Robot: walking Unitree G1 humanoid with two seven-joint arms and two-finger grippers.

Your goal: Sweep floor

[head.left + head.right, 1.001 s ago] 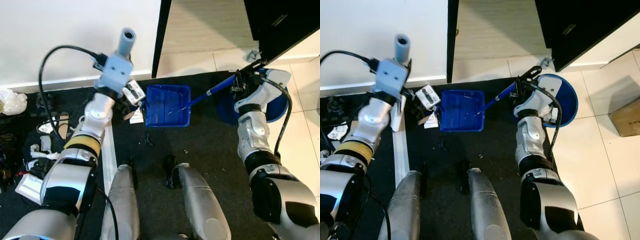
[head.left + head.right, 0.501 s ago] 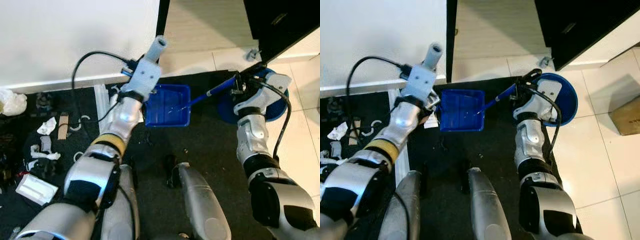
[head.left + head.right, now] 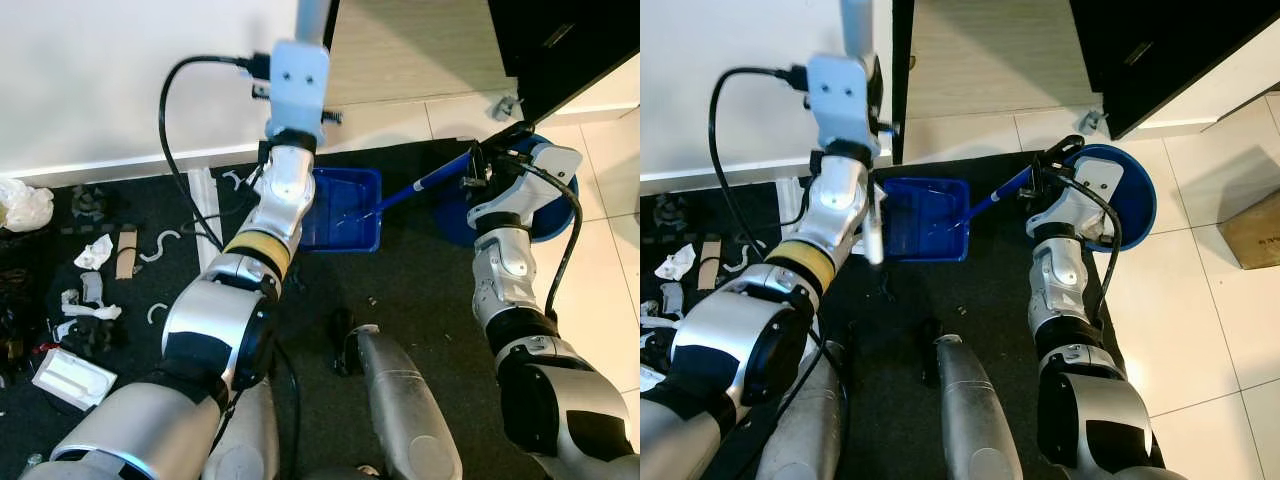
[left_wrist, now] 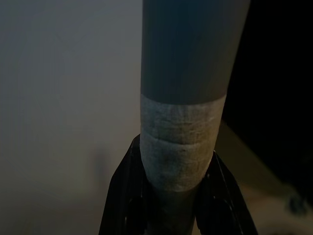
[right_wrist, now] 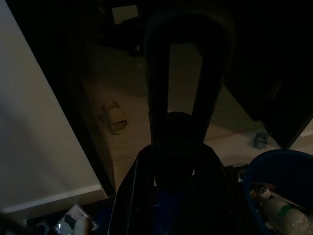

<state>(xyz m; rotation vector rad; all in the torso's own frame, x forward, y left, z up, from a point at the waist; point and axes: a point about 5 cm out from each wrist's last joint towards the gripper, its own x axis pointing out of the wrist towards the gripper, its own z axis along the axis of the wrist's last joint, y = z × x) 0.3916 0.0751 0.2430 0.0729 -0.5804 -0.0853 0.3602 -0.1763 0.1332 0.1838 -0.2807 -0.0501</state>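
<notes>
My left gripper [image 3: 311, 38] is raised high by the white wall and shut on the grey broom handle [image 4: 188, 73], just where grey tape wraps the pole. A blue dustpan [image 3: 342, 208] lies flat on the black mat [image 3: 420, 290], right beside my left forearm. Its blue handle [image 3: 425, 185] slants up to my right gripper [image 3: 473, 166], which is shut on its dark looped end [image 5: 183, 83]. Scraps of paper and small hooks [image 3: 165, 245] are scattered over the mat to the left. The broom head is hidden.
A round blue bin [image 3: 558, 205] holding rubbish stands behind my right wrist, on pale tiles [image 3: 610, 300]. A dark door frame [image 3: 326, 60] rises above the dustpan, a black cabinet [image 3: 560, 50] at the far right. A white bar [image 3: 206, 215] lies by my left arm. My legs [image 3: 400, 400] stand below.
My left arm has swung right and up across the mat, bringing the broom handle from a slant to nearly upright beside the dustpan. The right arm and dustpan have stayed still.
</notes>
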